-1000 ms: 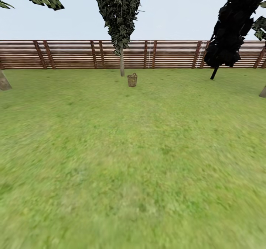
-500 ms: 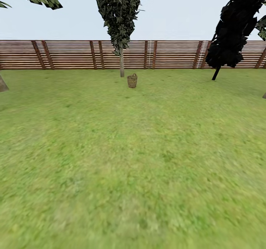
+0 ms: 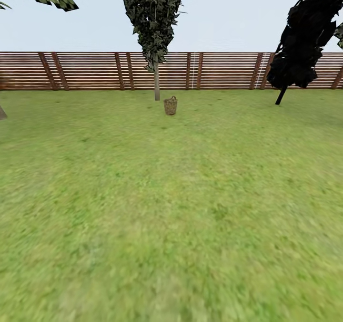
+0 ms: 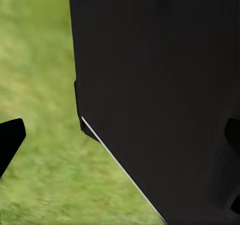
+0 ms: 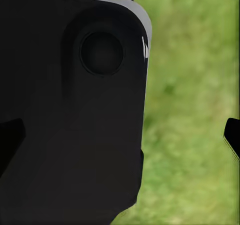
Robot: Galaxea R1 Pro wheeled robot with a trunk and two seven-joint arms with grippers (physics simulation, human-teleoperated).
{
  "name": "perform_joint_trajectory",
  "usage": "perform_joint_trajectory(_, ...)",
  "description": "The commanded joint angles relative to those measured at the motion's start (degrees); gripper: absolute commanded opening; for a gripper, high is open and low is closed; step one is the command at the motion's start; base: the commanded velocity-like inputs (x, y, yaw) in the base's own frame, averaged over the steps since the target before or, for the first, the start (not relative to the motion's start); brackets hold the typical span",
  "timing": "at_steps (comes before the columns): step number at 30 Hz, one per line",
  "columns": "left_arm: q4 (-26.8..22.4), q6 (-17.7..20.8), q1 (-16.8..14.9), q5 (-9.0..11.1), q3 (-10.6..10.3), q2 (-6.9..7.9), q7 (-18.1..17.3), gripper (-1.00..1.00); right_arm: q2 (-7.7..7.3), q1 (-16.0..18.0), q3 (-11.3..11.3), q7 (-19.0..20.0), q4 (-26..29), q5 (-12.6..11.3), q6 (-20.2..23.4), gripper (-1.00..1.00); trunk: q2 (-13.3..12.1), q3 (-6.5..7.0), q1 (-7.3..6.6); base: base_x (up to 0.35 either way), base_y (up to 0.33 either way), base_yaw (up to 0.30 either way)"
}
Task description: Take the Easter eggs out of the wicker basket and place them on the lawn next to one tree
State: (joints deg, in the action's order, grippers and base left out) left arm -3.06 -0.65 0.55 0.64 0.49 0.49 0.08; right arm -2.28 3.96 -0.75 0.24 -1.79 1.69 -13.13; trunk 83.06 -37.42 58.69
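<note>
The wicker basket [image 3: 170, 106] stands upright on the lawn [image 3: 171, 207], far ahead of the robot and almost dead centre in the head view, with a long stretch of open grass between. It sits just beside the tree [image 3: 156, 81] with the slender pale trunk, a little nearer the robot than the trunk and on the side of it toward the black tree [image 3: 299, 40]. Behind the basket runs the brown slat fence [image 3: 95, 70]. From this range the eggs cannot be made out; the basket's mouth is too small to read.

The relation that matters is simply straight ahead: the basket lies on the robot's centre line, so neither arm looks nearer, and I judge the coming move is a drive forward, not a reach. The basket's long axis is vertical, so a pick would probably come from above its rim once the robot is close.

The head view gives the basket, tree and fence. The wrist views give blurred grass past dark robot bodywork. In the left wrist view a dark tip of the left claw [image 4: 11, 137] shows at each edge of the picture, set wide apart with nothing between; the right claw [image 5: 233, 135] shows the same in its own view. Both claws seem to stand agape and empty, well apart from the basket
</note>
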Motion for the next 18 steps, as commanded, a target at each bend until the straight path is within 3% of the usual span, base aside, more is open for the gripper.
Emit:
perform_joint_trajectory(1, -0.1, -0.08, 0.04, 0.07, 0.04, -0.01, 0.01, 1.0, -0.01, 0.08, -0.06, 0.03, -0.17, 0.16, -0.33, 1.0, 0.02, -0.03, 0.03, 0.326, 0.0, 0.0)
perform_joint_trajectory(18, -0.1, -0.06, 0.04, 0.07, 0.04, 0.0, 0.01, 1.0, 0.07, 0.07, -0.07, 0.03, -0.2, 0.15, -0.23, 1.0, 0.02, -0.03, 0.03, 0.326, 0.0, 0.0)
